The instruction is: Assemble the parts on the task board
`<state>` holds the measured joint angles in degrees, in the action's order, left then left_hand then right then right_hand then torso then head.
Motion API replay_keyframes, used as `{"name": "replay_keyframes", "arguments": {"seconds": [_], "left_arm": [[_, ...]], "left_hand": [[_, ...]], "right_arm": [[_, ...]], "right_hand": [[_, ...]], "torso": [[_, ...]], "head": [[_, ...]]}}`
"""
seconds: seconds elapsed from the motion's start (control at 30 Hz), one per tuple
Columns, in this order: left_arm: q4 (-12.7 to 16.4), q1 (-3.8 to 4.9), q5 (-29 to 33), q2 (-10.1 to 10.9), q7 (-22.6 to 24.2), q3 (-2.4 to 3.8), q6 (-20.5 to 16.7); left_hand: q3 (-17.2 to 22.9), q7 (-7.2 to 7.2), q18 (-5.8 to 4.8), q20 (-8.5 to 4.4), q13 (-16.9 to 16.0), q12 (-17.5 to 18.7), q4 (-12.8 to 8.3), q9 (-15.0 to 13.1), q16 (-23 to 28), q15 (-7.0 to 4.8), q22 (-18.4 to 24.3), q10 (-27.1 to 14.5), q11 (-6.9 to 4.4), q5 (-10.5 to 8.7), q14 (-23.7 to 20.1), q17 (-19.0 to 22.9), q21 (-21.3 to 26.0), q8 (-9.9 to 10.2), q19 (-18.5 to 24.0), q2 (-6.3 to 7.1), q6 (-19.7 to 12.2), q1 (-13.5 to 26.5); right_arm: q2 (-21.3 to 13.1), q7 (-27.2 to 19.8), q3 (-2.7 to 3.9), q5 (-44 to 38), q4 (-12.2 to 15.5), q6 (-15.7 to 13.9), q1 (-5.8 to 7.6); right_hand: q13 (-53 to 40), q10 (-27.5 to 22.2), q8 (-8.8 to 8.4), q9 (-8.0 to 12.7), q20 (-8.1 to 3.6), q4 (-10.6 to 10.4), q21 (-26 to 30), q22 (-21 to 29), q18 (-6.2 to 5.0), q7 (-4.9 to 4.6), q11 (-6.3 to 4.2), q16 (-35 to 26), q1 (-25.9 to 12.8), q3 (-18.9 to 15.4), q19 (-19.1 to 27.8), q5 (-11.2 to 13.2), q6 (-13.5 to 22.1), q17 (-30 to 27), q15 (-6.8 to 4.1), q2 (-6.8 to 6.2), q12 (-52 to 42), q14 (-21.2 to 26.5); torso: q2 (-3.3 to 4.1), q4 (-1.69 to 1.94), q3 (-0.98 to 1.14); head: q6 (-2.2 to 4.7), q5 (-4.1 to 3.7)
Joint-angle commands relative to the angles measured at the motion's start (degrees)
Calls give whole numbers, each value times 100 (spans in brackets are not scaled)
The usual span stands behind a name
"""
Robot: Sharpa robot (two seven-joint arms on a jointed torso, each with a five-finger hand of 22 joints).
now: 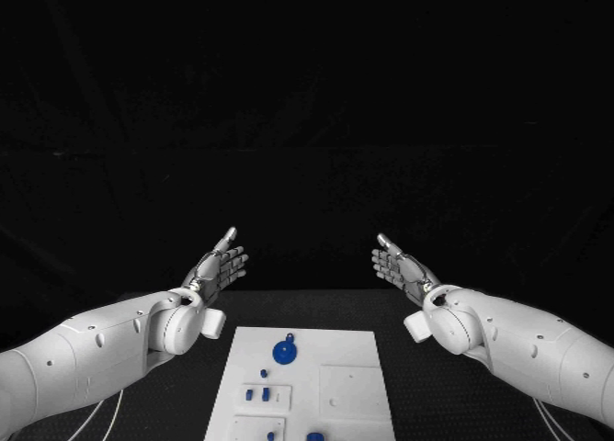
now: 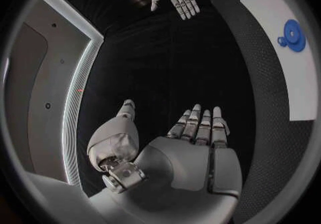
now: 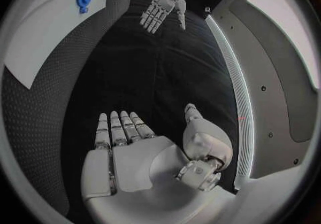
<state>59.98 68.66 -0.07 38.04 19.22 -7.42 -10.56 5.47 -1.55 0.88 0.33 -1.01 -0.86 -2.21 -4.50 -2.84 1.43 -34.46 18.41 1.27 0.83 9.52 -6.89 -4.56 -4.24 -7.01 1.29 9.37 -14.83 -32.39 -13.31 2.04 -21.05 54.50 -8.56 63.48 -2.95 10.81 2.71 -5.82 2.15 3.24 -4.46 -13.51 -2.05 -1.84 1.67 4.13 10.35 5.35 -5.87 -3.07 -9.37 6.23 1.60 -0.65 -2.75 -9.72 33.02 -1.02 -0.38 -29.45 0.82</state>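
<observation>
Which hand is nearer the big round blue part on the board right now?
Left, slightly. The left hand is raised beyond the round blue part, on its left; the right hand is raised farther off on its right.

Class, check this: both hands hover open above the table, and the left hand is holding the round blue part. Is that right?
Not quite. The left hand holds nothing; the head view shows the round blue part lying on the white board. Both hands, including the right hand, are open.
</observation>
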Motion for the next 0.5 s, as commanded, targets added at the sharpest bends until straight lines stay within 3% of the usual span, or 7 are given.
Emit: {"name": "replay_keyframes", "arguments": {"seconds": [0.03,0.13,0.27,0.5], "left_arm": [[422,-112,-1,82,276,90,-737],[902,-249,0,191,421,212,-1225],[1699,-478,3,371,663,414,-2035],[2667,-755,6,591,957,659,-3020]], "left_hand": [[-547,155,-88,-33,101,86,221,450,284,-143,3446,-1841,-127,-83,-952,689,456,424,701,-129,-937,1483],[-547,155,-88,-33,101,86,221,450,284,-143,3446,-1841,-127,-83,-952,689,456,424,701,-129,-937,1483],[-547,155,-88,-33,101,86,221,450,284,-143,3446,-1841,-127,-83,-952,689,456,424,701,-129,-937,1483],[-547,155,-88,-33,101,86,221,450,284,-143,3446,-1841,-127,-83,-952,689,456,424,701,-129,-937,1483]], "right_arm": [[-132,-359,-19,400,426,-666,-39],[-304,-560,-48,666,914,-1118,-85],[-590,-896,-96,1111,1727,-1871,-161],[-1011,-1391,-167,1765,2924,-2980,-274]], "right_hand": [[295,-1081,-271,582,-215,-324,446,1351,205,184,-167,-413,-1035,-535,587,307,937,-623,-160,65,275,972],[295,-1081,-271,582,-215,-324,446,1351,205,184,-167,-413,-1035,-535,587,307,937,-623,-160,65,275,972],[295,-1081,-271,582,-215,-324,446,1351,205,184,-167,-413,-1035,-535,587,307,937,-623,-160,65,275,972],[295,-1081,-271,582,-215,-324,446,1351,205,184,-167,-413,-1035,-535,587,307,937,-623,-160,65,275,972]], "torso": [[-104,57,22],[-148,82,31],[-181,101,38],[-184,102,38]], "head": [[-258,-44],[-386,-65],[-485,-81],[-492,-82]]}}
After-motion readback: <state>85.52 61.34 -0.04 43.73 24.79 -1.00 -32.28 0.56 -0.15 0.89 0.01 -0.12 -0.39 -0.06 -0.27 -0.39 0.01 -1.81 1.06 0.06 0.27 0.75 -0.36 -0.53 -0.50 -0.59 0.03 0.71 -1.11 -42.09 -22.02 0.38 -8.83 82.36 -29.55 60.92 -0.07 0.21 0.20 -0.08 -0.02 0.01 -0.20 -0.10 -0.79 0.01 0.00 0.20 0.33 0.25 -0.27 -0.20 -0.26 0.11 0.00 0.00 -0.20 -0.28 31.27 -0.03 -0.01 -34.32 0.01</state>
